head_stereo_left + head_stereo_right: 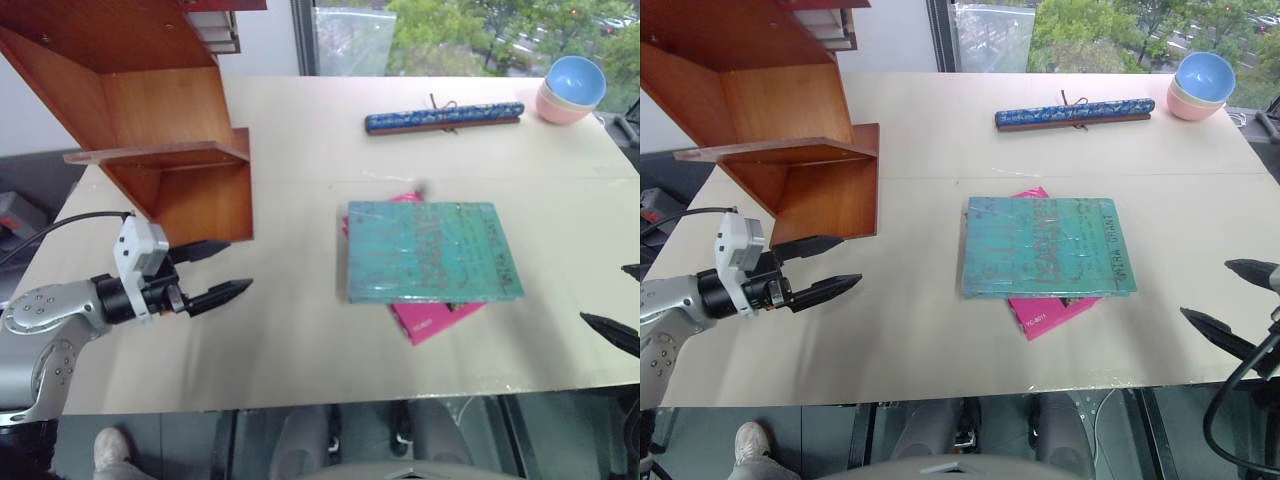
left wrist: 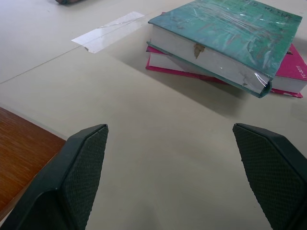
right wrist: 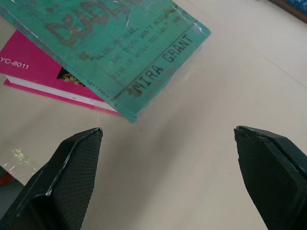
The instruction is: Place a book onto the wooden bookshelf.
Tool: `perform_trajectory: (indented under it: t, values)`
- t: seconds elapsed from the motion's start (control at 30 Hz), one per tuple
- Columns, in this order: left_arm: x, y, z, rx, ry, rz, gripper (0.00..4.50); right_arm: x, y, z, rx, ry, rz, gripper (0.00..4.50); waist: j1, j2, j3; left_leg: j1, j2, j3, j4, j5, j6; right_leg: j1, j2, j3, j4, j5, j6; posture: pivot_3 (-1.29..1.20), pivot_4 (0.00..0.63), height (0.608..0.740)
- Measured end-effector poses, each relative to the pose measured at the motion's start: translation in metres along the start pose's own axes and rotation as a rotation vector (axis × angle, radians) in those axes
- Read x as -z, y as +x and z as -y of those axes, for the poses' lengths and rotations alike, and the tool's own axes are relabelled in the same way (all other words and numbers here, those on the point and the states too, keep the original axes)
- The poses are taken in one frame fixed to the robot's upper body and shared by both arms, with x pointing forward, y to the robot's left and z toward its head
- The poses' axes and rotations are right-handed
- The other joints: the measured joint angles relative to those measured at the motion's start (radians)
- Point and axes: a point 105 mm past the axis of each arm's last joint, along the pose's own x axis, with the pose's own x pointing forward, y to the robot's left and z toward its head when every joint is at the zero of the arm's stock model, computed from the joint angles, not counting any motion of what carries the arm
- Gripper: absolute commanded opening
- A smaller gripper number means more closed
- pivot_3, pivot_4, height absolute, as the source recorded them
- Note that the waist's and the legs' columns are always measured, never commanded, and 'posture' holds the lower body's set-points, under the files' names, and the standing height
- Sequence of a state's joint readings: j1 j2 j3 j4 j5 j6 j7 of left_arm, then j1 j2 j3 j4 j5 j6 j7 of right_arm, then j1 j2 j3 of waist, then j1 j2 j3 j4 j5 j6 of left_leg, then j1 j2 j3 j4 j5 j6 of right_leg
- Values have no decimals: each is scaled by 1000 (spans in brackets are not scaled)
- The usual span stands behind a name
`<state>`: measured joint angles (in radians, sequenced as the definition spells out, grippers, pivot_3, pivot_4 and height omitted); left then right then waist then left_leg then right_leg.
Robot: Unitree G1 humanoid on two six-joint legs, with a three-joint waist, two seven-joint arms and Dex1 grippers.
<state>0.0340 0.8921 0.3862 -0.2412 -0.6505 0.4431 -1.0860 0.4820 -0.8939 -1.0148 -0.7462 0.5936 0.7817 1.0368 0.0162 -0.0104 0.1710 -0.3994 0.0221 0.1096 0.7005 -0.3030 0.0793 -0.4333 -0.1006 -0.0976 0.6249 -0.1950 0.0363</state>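
Observation:
The teal-green book [image 1: 430,250] lies flat in the middle of the table, stacked on a smaller pink book [image 1: 435,318]. The wooden bookshelf [image 1: 150,120] stands at the far left of the table. My left gripper [image 1: 222,268] hovers open and empty just in front of the shelf's base, pointing toward the books. My right gripper [image 1: 1230,297] is open and empty at the table's right edge, beside the book. The book's page edge [image 2: 201,52] faces the left wrist view; its lettered cover [image 3: 120,43] fills part of the right wrist view.
A long blue patterned bar [image 1: 443,117] lies at the back of the table. Stacked blue and pink bowls [image 1: 572,90] sit at the back right corner. A strip of clear tape [image 2: 108,31] is stuck to the table [image 1: 280,340] near the books.

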Motion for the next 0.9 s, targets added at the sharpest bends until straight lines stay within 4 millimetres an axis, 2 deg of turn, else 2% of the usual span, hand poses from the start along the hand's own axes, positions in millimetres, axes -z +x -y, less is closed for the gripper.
perform_trajectory:
  t: [0.13, 0.2, 0.23, 0.3, 0.43, 0.53, 0.63, 0.7, 0.9]
  values:
    - [-1, 0, 2, 14, -1, 5, 4380, -2, 8, 0, -6, -4, 12, 4500, -2, 0, 0, 1, 0, 0, 0, 0, 0, 0, -1, 0, 0, 0, 0, 0, 150, 738]
    - [-7, 4, 6, 42, 6, 28, 4500, -2, 18, -1, -20, -3, 19, 3848, -3, 0, 0, 1, 0, 0, 0, 0, 0, 0, -2, 0, 0, 0, 0, 0, 150, 738]
    - [-20, 10, 11, 80, 32, 70, 4500, -2, 30, 2, -23, -7, 15, 3520, -2, 0, 0, 2, 0, 0, 0, 0, 0, 1, -2, 0, 1, 0, 0, 0, 150, 738]
    - [-28, 16, 16, 124, 54, 93, 4500, -5, 43, 9, 4, -17, 22, 2671, -2, 0, 0, 2, 0, 0, 0, 0, 0, 1, -2, 0, 1, 0, 0, 0, 150, 738]
    - [-31, 28, 32, 246, 80, 97, 4500, 1, 81, 26, 87, -67, -27, 794, -5, 1, 1, 2, 0, 2, 0, 3, 4, 0, 3, 0, 2, 0, 0, 0, 150, 738]
    - [-31, 33, 39, 284, 96, 101, 4500, 14, 96, 26, 89, -111, -90, 794, -1, 1, 1, 1, 0, 2, 0, 3, 4, -1, 3, -2, 1, 2, -3, 0, 150, 738]
    - [-31, 37, 44, 305, 102, 112, 4500, 28, 108, 23, 69, -172, -150, 794, -1, 1, 1, 0, -1, 2, 0, 3, 4, 0, 4, -4, 1, 3, 2, 0, 150, 738]
    - [-31, 39, 46, 315, 105, 113, 4500, 28, 111, 20, 57, -181, -147, 794, -2, 1, 1, 0, -1, 2, 0, 3, 4, 0, 4, -3, 0, 2, 5, 0, 150, 738]
    - [-27, 38, 50, 323, 96, 103, 4500, 10, 121, -18, -94, -190, -44, 794, -5, 1, 1, 2, 1, 2, 0, 3, 3, 0, 5, -2, 1, 1, 5, 0, 150, 738]
